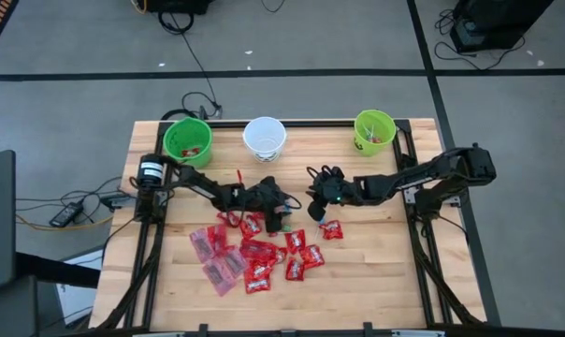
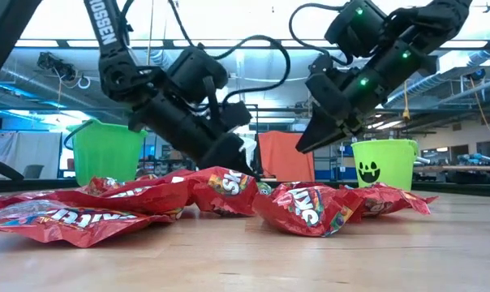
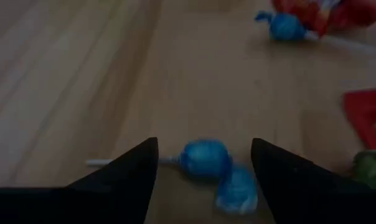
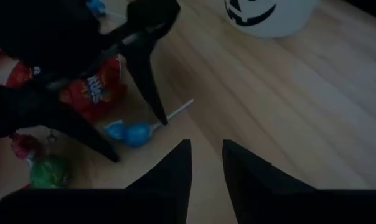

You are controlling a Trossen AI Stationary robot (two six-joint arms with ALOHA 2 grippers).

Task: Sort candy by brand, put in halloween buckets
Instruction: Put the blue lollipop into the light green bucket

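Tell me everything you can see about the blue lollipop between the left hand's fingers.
The blue lollipop has a round head in shiny, crinkled blue wrapper, with a twisted wrapper tail on one side and a thin white stick on the other. It lies flat on the wooden table, between the open fingers of the left hand, which straddle it. Whether they touch it isn't clear.

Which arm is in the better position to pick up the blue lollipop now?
The left. The left gripper has its open fingers on both sides of the blue lollipop, close to the table. The right gripper hangs farther back from it, fingers nearly together, so it would need to travel first.
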